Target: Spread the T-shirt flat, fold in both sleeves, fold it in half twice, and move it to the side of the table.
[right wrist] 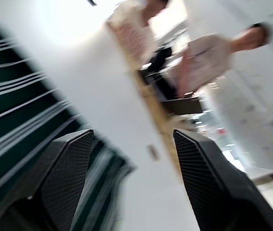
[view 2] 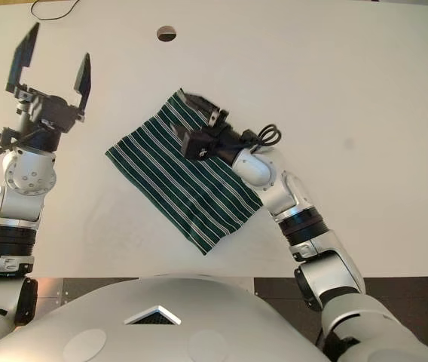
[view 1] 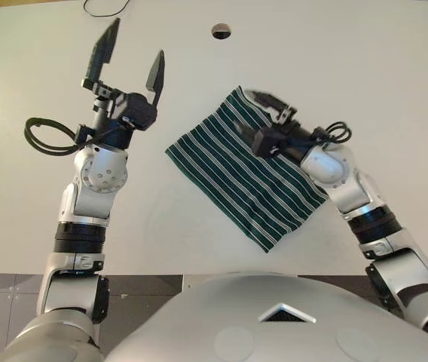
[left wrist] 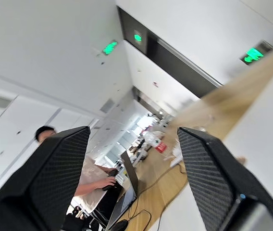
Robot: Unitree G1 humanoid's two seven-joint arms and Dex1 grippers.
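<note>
The white tabletop (view 1: 365,68) is seen carrying the green striped T-shirt (view 1: 236,181), folded to a rectangle and laid slantwise near the middle. The left tool (view 1: 138,38) is held up to the shirt's left, apart from the cloth, fingers spread wide. The right tool (view 1: 244,111) is set over the shirt's far corner, fingers parted, not touching fabric. A small round hole (view 1: 221,31) is seen beyond.

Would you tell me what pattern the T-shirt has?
The T-shirt is dark green with thin white stripes; left eye view.

White table (view 1: 380,68) held folded striped T-shirt (view 1: 229,172) near middle; hole (view 1: 221,31) and cable (view 1: 105,13) at far edge.
</note>
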